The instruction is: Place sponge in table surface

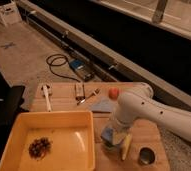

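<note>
One two-finger gripper (114,143) hung well above the light brown wooden plank tabletop (62,104), just right of the big yellow plastic tray (49,114); we could not tell its grip. We saw the small blue sponge block (108,134) right against it, beside a long yellow item (126,148).

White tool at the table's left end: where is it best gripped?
Grip the white tool across its slim middle, from above: it lies flat on the table surface, long and narrow. The hand is at the sponge, right of the tray.
</note>
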`<state>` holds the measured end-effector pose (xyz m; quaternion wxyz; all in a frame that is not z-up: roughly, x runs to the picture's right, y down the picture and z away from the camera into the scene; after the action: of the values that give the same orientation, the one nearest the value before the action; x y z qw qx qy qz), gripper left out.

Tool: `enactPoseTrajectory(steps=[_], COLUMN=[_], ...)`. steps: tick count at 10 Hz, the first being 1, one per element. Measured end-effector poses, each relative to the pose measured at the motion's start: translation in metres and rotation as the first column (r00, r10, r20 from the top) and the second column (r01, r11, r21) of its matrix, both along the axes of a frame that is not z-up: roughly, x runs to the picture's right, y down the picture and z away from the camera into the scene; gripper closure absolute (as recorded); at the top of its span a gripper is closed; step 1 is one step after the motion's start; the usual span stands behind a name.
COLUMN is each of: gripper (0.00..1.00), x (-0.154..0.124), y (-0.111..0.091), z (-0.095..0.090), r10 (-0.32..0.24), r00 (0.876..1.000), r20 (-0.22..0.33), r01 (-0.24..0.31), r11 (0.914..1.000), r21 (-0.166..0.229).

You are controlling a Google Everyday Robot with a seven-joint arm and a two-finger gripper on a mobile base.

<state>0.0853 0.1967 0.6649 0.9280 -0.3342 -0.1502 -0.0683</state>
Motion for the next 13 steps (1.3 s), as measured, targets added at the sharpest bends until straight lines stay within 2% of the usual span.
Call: enactPoseTrajectory(steps=[2,6,10,12,13], gripper=[0.35,0.35,0.35,0.35,0.38], x=[-0.011,-0.025,-0.03,-0.024,-0.024], y=[-0.006,-0.004,0.01,0.015,0.016], z=[0.007,0.027,0.052,0.056,0.057], r10=[-0.028,-0.067,-0.131,-0.138,-0.14], r00=[0.999,0.992,0.978,0.977,0.977], r20=[0.035,0.109,0.162,0.162,0.161], r01=[0.027,0.066,0.139,0.148,0.152], r11=[0.9995,0.9978,0.9896,0.9873,0.9861], r21=[0.012,0.01,-0.038,-0.057,-0.066])
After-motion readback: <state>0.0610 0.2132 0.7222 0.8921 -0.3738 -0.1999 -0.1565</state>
